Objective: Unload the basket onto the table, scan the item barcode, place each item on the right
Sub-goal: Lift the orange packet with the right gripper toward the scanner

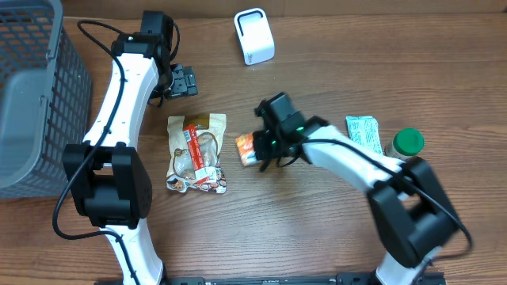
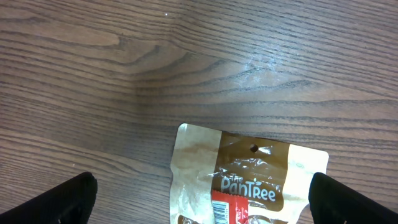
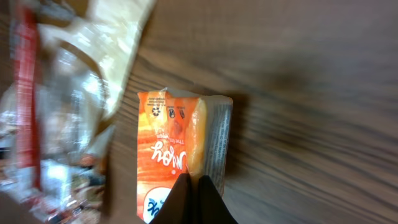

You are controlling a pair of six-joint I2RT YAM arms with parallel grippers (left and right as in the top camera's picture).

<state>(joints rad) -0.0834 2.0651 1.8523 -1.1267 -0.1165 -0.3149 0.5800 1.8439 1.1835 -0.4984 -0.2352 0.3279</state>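
Observation:
A small orange snack packet lies at the table's middle, and my right gripper is shut on it. In the right wrist view the black fingertips pinch a raised fold of the orange packet, with the right gripper fully closed. A white barcode scanner stands at the back of the table. My left gripper hangs open near the back left, over the top edge of a brown PanTree bag. Nothing sits between the left gripper's fingers.
The PanTree snack bag lies just left of the orange packet. A grey mesh basket fills the far left. A white-and-green packet and a green-lidded jar sit at the right.

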